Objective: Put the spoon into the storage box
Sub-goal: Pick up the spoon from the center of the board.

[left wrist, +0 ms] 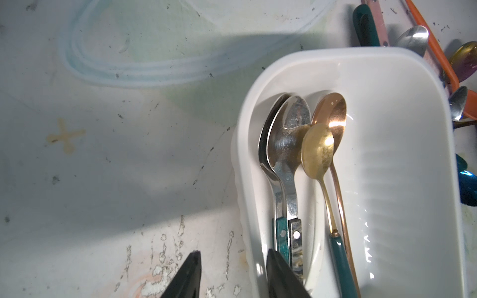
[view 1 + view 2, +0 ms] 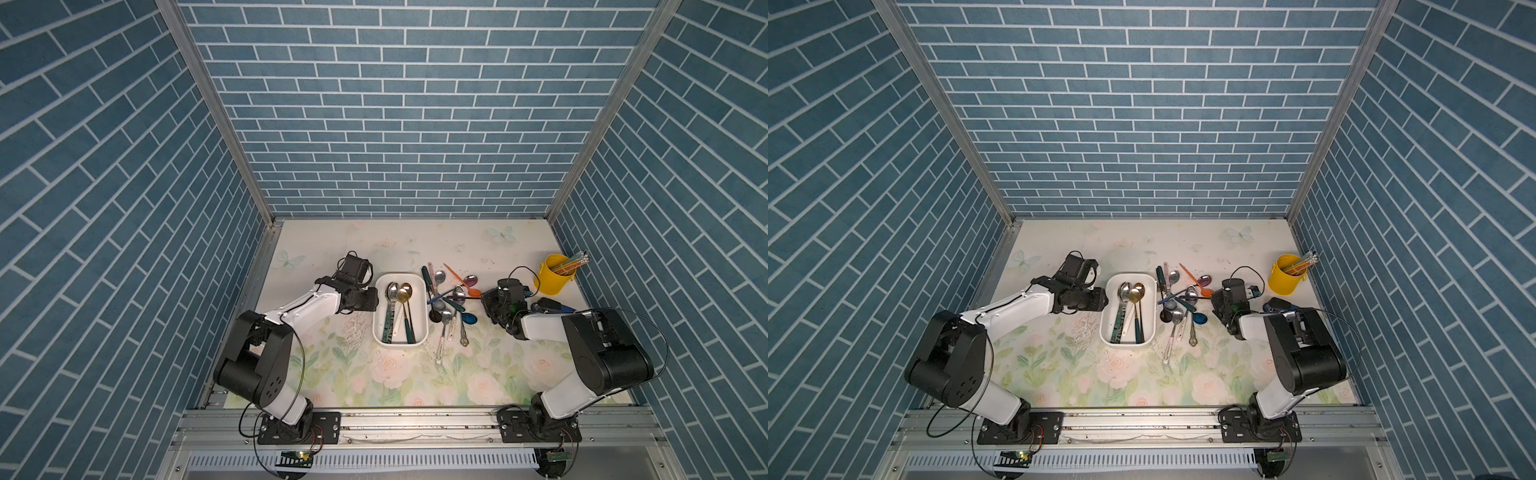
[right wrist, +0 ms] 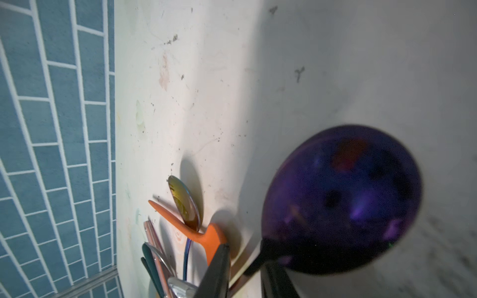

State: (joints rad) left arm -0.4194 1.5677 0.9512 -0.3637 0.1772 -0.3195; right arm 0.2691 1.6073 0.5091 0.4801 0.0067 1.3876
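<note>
Mostly, the right gripper (image 3: pixel 245 258) is hiding beneath its own wrist in both top views. Only the right wrist view is showing its jaws, which are standing a little apart with the dark neck of the spoon (image 3: pixel 340 198) running down between them. I cannot tell whether they are pinching that neck: the spoon is blurring, and its handle is getting cut off at the frame's edge. A dark thing (image 2: pixel 550 305) behind the right arm is lying half hidden, and I cannot make it out.

From above, the spoon is sitting outside the box (image 2: pixel 419 303), at the end of the pile (image 2: pixel 446 307) nearest the right edge of the table (image 2: pixel 415 386), between the box and the cup (image 2: pixel 555 279). No view is showing whether it is touching the table.

The left gripper (image 1: pixel 233 252) is standing open astride the box's left wall, with one fingertip over the table and one inside the box, over the handles. The left wrist view alone is showing five spoons lying lengthwise in the box; from above they are harder to count.

The spoon's bowl is looking oval and glossy, deep purple with blue and red glints.
</note>
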